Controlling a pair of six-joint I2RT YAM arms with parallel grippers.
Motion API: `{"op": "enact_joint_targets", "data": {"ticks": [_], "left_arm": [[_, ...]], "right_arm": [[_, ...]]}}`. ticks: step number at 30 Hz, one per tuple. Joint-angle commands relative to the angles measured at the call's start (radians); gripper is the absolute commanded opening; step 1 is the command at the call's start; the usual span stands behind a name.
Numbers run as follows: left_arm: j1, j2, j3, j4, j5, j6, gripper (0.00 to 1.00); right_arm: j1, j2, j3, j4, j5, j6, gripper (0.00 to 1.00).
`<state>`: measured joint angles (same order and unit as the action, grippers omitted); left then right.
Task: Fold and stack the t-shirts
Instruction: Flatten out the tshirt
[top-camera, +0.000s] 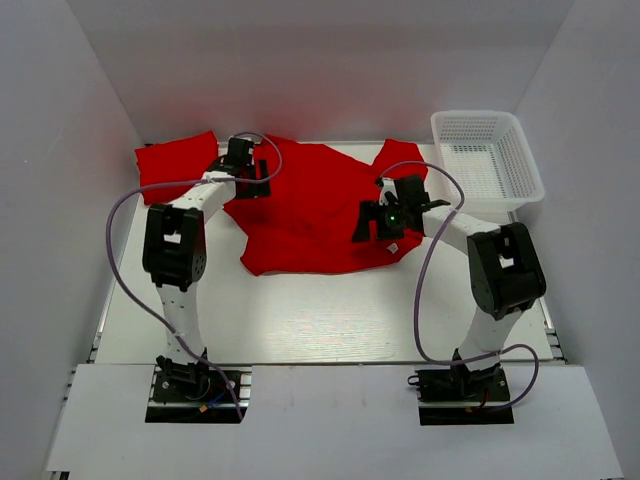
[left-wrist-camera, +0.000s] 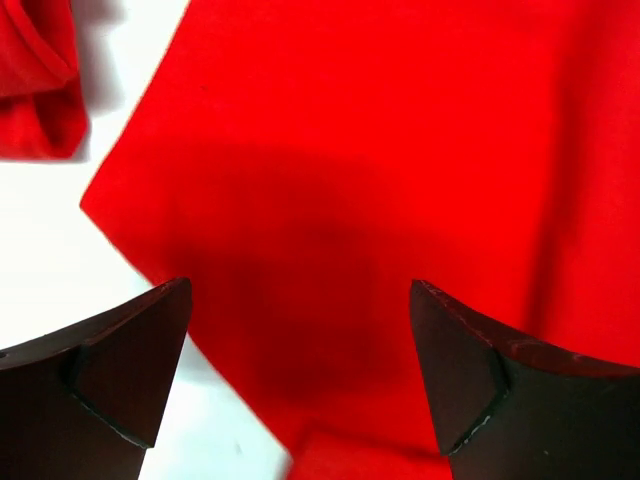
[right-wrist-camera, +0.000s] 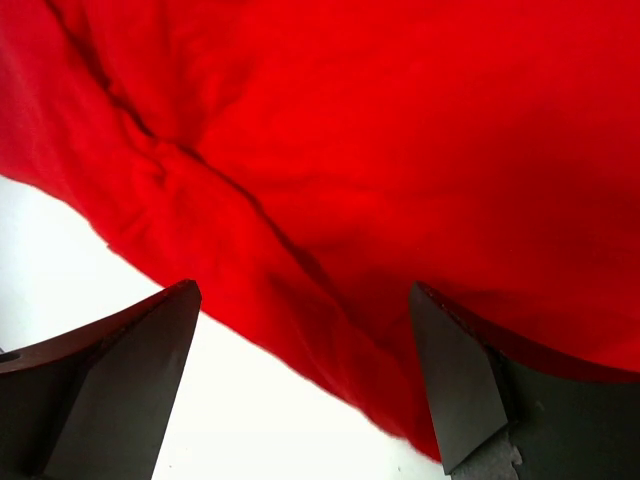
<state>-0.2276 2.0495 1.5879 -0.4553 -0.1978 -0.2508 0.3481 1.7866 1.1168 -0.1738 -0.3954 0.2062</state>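
top external: t-shirt (top-camera: 310, 215) hem mid table (top-camera: 330, 320); basket (top-camera: 475, 116) rt

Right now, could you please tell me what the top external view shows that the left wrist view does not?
Only the top external view shows the white mesh basket at the far right, the left arm and right arm, and the spread t-shirt's nearly whole outline. Only the left wrist view shows, close up, the left jaws standing wide open with nothing between them, above that shirt's edge and a dark shadow on it. Both show the spread t-shirt, the folded t-shirt lying apart from it, and the white table.
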Motion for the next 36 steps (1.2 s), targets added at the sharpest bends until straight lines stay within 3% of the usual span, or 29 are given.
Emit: {"op": "enact_joint_targets", "data": {"ticks": [1,5,12,17,21,23,25,28,31,32,36], "left_arm": [[0.025,0.038,0.063,-0.007,0.034,0.033,1.00],[0.047,0.090,0.041,0.012,0.113,0.033,1.00],[0.056,0.074,-0.130,0.006,0.234,0.015,1.00],[0.033,-0.110,-0.421,0.015,0.340,-0.050,1.00],[0.004,-0.282,-0.656,0.148,0.620,-0.123,1.00],[-0.006,-0.348,-0.723,0.148,0.659,-0.143,1.00],[-0.033,-0.448,-0.733,0.124,0.629,-0.143,1.00],[-0.033,-0.546,-0.689,0.064,0.471,-0.133,1.00],[-0.009,-0.568,-0.620,-0.034,0.273,-0.159,1.00],[-0.009,-0.578,-0.602,-0.064,0.148,-0.174,1.00],[0.013,-0.644,-0.604,-0.148,-0.009,-0.252,1.00]], "right_arm": [[-0.008,0.029,0.043,0.022,0.009,0.044,0.90],[-0.027,0.083,0.058,0.000,0.056,0.090,0.90],[-0.116,0.163,0.093,-0.047,0.122,0.145,0.90],[-0.179,0.243,0.202,-0.079,0.150,0.124,0.90],[-0.205,0.362,0.349,-0.095,0.141,0.014,0.90],[-0.205,0.385,0.483,-0.116,0.183,-0.045,0.90],[-0.204,0.399,0.561,-0.137,0.211,-0.089,0.90],[-0.183,0.350,0.615,-0.162,0.210,-0.174,0.90],[-0.140,0.199,0.499,-0.165,0.237,-0.237,0.90],[-0.115,0.171,0.470,-0.164,0.254,-0.251,0.90],[0.001,0.014,0.299,-0.173,0.343,-0.309,0.90]]}}
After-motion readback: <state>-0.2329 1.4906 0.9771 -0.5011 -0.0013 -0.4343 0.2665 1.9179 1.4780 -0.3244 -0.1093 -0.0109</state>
